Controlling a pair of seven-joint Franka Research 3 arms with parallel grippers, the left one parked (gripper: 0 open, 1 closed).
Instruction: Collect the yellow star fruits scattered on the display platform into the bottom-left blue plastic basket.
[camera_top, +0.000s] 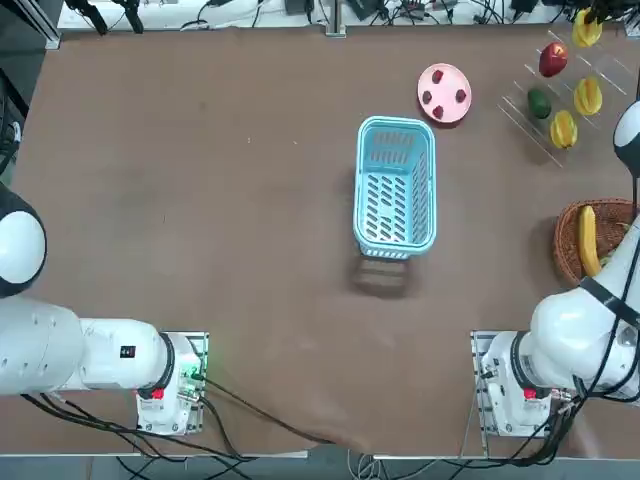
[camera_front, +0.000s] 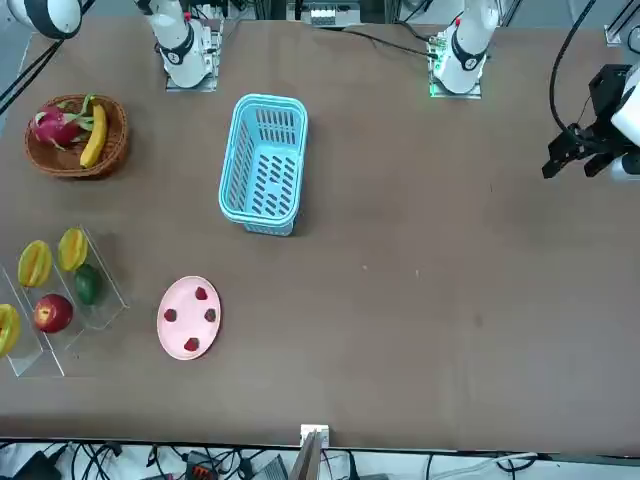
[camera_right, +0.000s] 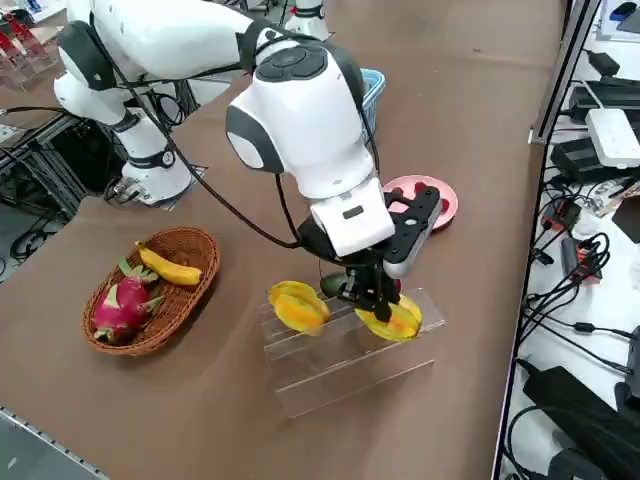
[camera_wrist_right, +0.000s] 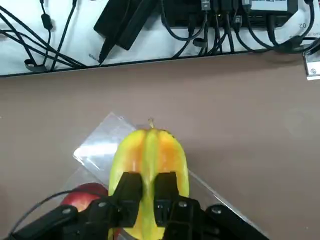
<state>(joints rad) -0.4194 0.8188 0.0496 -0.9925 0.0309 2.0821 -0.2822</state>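
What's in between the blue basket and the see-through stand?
The pink plate sits there, between the blue basket and the see-through stand, a bit to one side. The top view shows it.

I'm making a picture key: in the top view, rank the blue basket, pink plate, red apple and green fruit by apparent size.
1. Blue basket
2. Pink plate
3. Red apple and green fruit: too alike to rank

Blue basket (camera_top: 396, 187) — upright, pink plate (camera_top: 444, 93) just beside it.
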